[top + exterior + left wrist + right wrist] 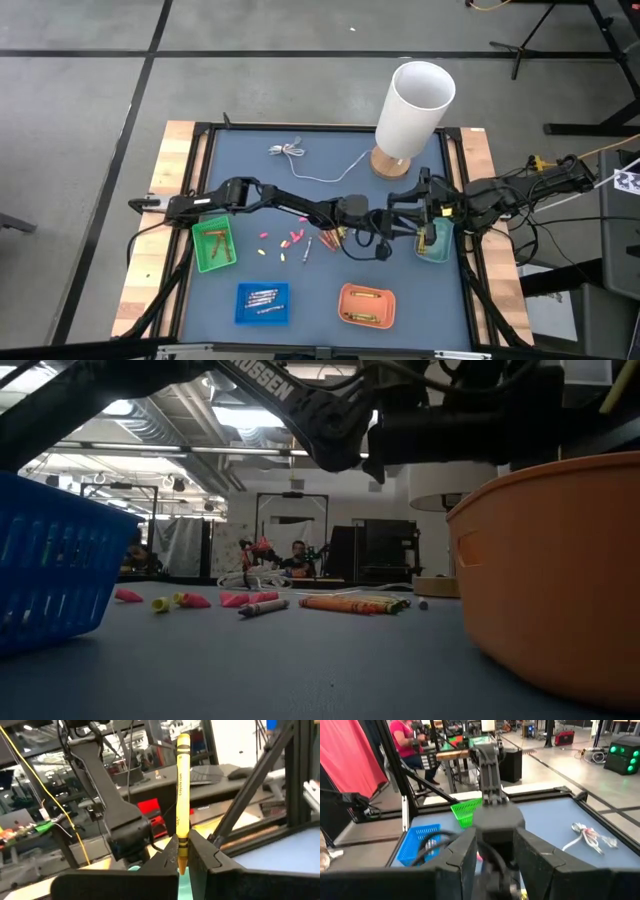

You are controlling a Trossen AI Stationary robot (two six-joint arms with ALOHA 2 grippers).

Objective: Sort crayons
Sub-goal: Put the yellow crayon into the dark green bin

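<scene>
Your left gripper (184, 857) fingers clamped on an upright yellow crayon (183, 800), your right gripper (495, 851) fingers partly open, holding nothing, loose crayons (283, 243) on the bench (310, 205).

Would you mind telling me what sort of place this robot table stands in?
Probably a robotics lab or workshop: the exposed ceiling lights and ducts, workbenches crowded with equipment, and a person in pink working at one of them.

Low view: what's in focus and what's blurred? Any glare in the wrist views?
Low view: crayons mid-table fairly sharp; blue basket and orange bowl loom soft in the foreground; bright ceiling lights behind. Left wrist view: yellow crayon crisp in the shut left gripper, window glare behind. Right wrist view: right gripper fingers soft; no strong glare.
</scene>
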